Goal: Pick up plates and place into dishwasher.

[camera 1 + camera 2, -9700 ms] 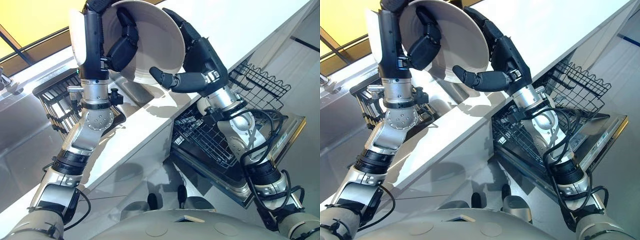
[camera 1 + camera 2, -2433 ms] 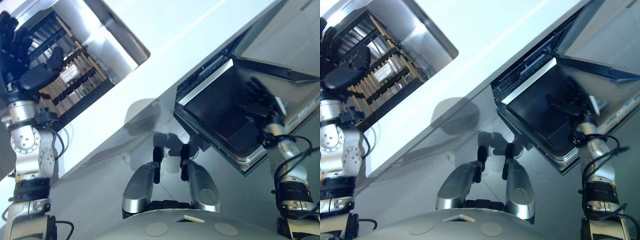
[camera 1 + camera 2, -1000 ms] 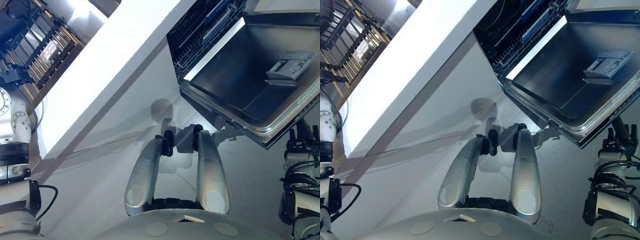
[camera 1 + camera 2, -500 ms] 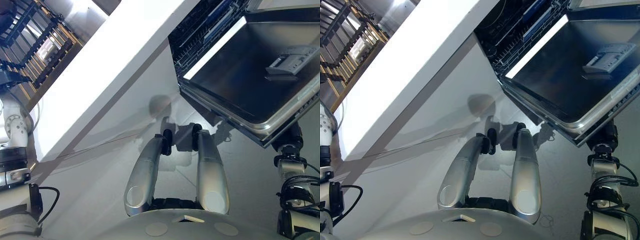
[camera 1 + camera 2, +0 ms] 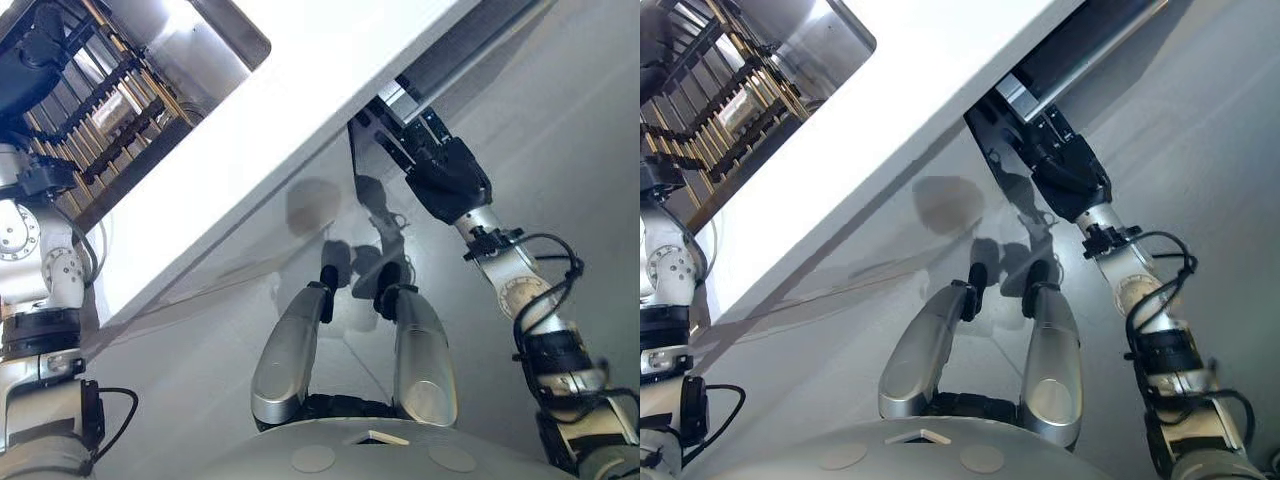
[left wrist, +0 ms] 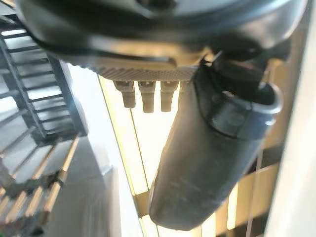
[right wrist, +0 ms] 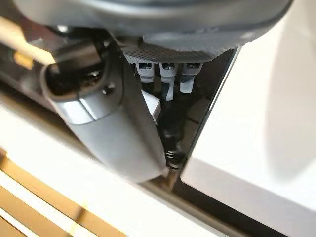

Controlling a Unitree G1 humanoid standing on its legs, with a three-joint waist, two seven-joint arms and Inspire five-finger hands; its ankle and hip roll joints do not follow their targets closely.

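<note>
No plate shows in any view. The dishwasher door (image 5: 397, 100) stands almost shut under the white counter (image 5: 300, 110), with a narrow dark gap left at its edge (image 7: 197, 123). My right hand (image 5: 448, 180) is raised against that door edge, fingers straight and holding nothing; its thumb (image 7: 106, 128) lies along the gap. My left hand (image 5: 30, 70) hovers open and empty over the dish rack (image 5: 120, 110) at the far left, thumb (image 6: 212, 148) extended.
The dish rack of dark wire and wooden slats sits in the steel sink (image 5: 190, 50) set into the counter. The white counter runs diagonally across the view, with the grey cabinet front and floor below it.
The dishwasher door has swung up from wide open to nearly shut, and my right hand has risen from below it to its edge. The camera has shifted too.
</note>
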